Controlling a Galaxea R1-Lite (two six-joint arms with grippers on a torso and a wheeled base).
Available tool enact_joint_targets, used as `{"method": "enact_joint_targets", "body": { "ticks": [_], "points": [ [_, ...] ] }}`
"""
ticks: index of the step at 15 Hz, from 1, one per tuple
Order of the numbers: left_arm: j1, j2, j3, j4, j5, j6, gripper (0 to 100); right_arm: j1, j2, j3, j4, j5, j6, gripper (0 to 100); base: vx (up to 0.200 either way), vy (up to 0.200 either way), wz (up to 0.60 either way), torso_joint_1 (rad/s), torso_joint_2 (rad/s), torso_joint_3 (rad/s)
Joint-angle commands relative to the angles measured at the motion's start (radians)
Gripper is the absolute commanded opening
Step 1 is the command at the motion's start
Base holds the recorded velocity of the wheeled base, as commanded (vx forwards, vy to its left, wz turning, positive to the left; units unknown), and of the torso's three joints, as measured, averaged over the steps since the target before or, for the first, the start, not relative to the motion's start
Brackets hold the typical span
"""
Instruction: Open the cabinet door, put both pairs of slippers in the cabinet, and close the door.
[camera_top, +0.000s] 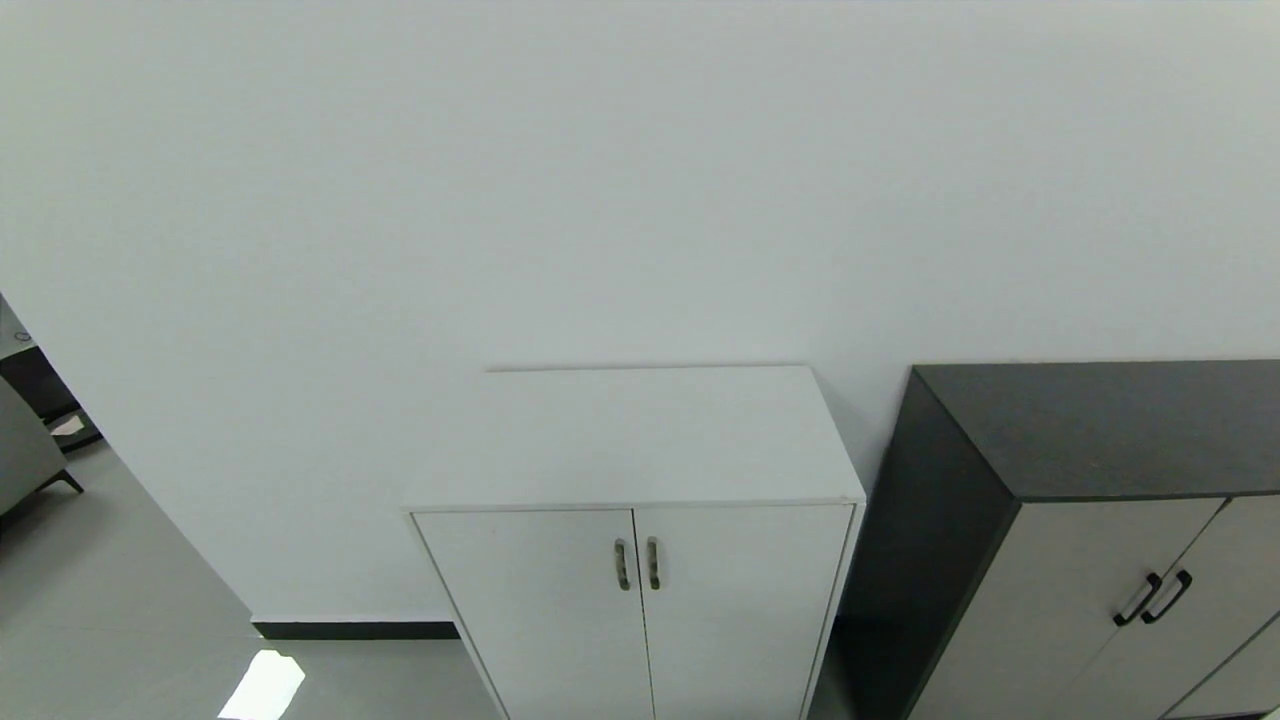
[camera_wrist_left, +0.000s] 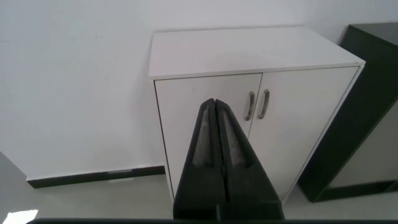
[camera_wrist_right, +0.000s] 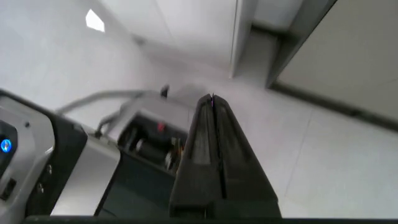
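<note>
A white cabinet with two doors stands against the wall, both doors shut, with a pair of metal handles at the middle seam. In the left wrist view the same cabinet and its handles lie ahead of my left gripper, which is shut and empty, some way off from the doors. My right gripper is shut and empty, pointing down at the floor near the cabinet's lower corner.
A dark-topped cabinet with grey doors and black handles stands right beside the white one. A grey chair sits at far left. Light floor runs open on the left.
</note>
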Motion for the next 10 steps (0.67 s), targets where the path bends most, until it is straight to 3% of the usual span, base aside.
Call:
{"method": "enact_joint_targets", "body": {
  "ticks": [1, 10],
  "points": [
    [0.000, 0.001, 0.000, 0.000, 0.000, 0.000, 0, -0.006, -0.118, -0.005, 0.012, 0.003, -0.005, 0, 0.000, 0.000, 0.00, 0.000, 0.00, 0.000],
    [0.000, 0.001, 0.000, 0.000, 0.000, -0.005, 0, 0.020, -0.299, 0.001, 0.004, 0.044, -0.069, 0, 0.000, 0.000, 0.00, 0.000, 0.00, 0.000]
  ]
}}
